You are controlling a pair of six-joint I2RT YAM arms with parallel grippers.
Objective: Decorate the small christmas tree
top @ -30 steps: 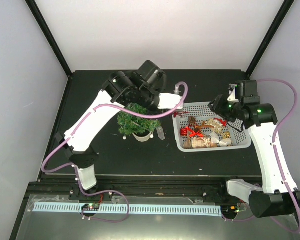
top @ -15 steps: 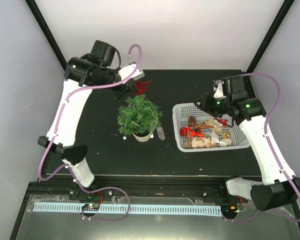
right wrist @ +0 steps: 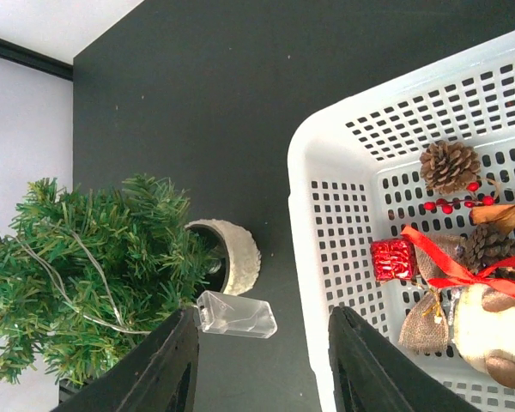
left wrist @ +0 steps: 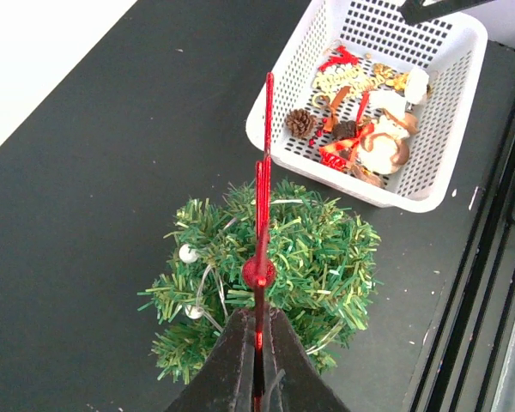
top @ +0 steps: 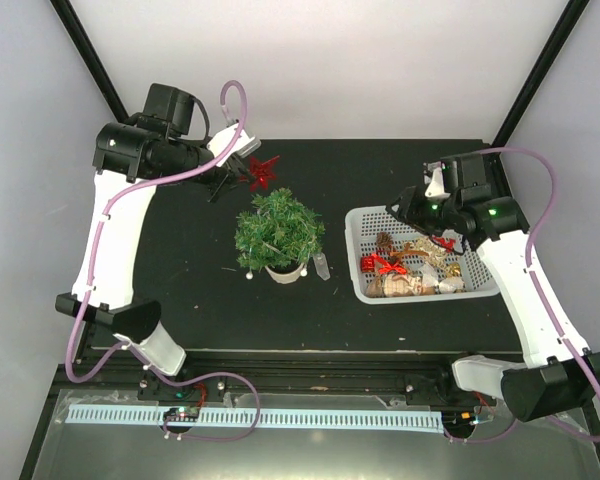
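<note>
L gripper (left wrist: pixel 259 324) pinches red star (top: pixel 261 171); tree (top: pixel 278 230) upright (tip up).

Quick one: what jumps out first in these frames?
The red star, pinched in the shut left gripper and held up just beyond the small christmas tree mid-table. Next comes the white basket of ornaments to the tree's right, with the right gripper hovering open and empty near its rim.

Bright, even light — sharp views, only faint soft shadows.
</note>
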